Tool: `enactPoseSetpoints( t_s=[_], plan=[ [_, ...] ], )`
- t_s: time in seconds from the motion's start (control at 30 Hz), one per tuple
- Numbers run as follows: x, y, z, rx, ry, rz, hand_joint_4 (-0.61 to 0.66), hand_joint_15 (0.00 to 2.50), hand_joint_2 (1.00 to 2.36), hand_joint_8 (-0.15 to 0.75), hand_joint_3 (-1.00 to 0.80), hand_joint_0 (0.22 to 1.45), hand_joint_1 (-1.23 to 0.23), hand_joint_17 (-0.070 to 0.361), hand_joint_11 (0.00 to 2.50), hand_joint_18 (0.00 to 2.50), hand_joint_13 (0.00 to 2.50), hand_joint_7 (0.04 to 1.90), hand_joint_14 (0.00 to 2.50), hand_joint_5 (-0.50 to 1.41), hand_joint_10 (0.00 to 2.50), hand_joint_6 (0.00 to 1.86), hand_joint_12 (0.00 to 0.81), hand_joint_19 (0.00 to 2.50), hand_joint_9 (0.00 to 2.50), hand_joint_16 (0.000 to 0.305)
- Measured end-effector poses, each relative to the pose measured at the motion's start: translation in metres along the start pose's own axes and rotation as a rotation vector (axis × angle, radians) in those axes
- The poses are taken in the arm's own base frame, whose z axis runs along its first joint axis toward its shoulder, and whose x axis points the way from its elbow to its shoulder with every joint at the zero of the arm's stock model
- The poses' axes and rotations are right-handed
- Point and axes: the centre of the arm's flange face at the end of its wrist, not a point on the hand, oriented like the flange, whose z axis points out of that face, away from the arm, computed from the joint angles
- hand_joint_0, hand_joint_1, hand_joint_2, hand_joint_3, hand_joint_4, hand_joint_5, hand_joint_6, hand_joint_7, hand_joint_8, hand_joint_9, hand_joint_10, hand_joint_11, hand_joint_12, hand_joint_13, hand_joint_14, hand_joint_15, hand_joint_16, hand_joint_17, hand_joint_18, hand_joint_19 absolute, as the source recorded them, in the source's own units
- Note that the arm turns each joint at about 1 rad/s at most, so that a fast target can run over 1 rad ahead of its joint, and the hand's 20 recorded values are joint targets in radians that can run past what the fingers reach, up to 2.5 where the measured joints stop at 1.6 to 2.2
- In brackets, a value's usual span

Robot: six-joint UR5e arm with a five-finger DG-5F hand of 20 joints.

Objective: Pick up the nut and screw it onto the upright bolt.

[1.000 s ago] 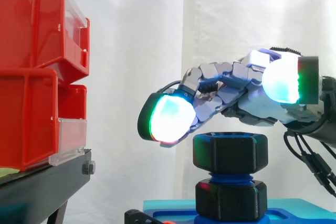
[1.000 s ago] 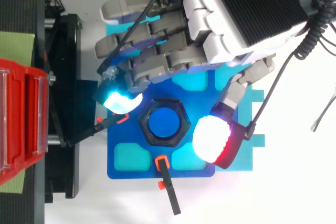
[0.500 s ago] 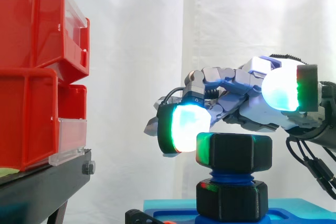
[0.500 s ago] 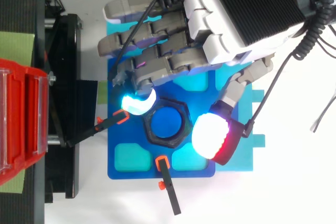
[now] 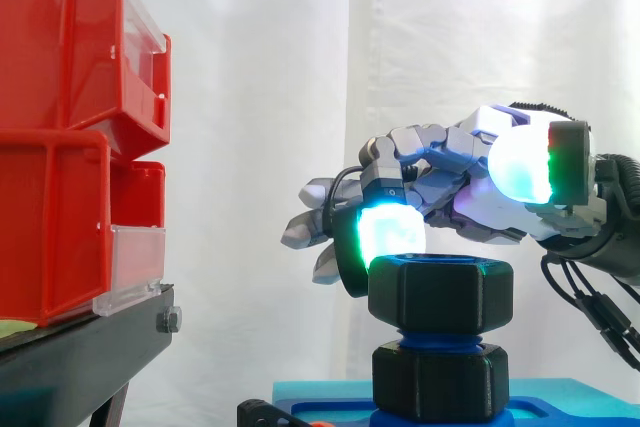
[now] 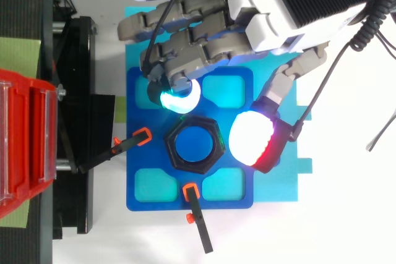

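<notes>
Start at your 9 o'clock edge, operator: the red bins [image 5: 70,137] are stacked on the black stand [image 5: 80,347], well apart from the action. Moving in, from above, you've got the blue plate [image 6: 142,171] with two orange-tipped clamps [image 6: 141,135] on it. One sits at the nut's 9 o'clock, the other at its 6 o'clock.

And there's your nut [image 5: 440,292]: black, hexagonal, sitting level on the upright blue bolt [image 6: 193,145] at the middle of the plate. From the side you see a band of blue thread between it and a second black hex piece [image 5: 438,379] down at the bolt's foot.

Now the hand [image 5: 455,182], reaching in from 3 o'clock in the side view. Its fingers are curled, and they're clamped on nothing. One cyan-green fingertip [image 6: 179,98] hangs at the nut's 11 o'clock, just beside the rim; you can't tell whether it touches. The thumb pad [image 6: 253,141], white with a red edge, sits at the nut's 3 o'clock from above. The side view puts it higher than the nut's top face. The white curtain [image 5: 260,67] hangs behind it all.
</notes>
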Motion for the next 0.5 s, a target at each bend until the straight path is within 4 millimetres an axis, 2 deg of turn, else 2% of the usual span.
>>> enactPoseSetpoints(
  t_s=[0.1,0.23,0.33,0.4,0.5],
  plan=[
    [-0.0015,-0.0022,-0.0016,0.002,-0.003,-0.003,0.17,0.0,1.0,0.276,-0.5,0.49,-0.22,0.059,0.0,0.35,0.66,1.12,0.0,-0.02,0.0,0.72,0.263,0.0,0.97,0.026],
    [-0.0029,-0.0043,-0.0033,0.005,-0.005,-0.004,0.16,0.0,1.0,0.271,-0.5,0.49,-0.22,0.056,0.0,0.38,0.68,1.14,0.0,-0.01,0.0,0.7,0.254,0.0,1.04,0.025],
    [-0.0037,-0.0049,-0.0035,0.002,-0.008,-0.008,0.23,0.0,1.0,0.275,-0.5,0.48,-0.19,0.066,0.0,0.29,0.6,1.46,0.0,-0.02,0.0,0.5,0.275,0.0,0.95,0.029],
    [-0.0049,-0.0049,-0.0027,-0.003,-0.016,-0.013,0.24,0.0,1.0,0.27,-0.5,0.48,-0.18,0.072,0.0,0.25,0.56,1.27,0.0,-0.07,0.0,0.5,0.29,0.0,0.89,0.032],
    [-0.0068,-0.005,-0.0012,-0.011,-0.03,-0.018,0.26,0.0,1.0,0.266,-0.5,0.47,-0.17,0.079,0.0,0.21,0.52,1.08,0.0,-0.12,0.0,0.5,0.309,0.0,0.82,0.035]
  ],
)
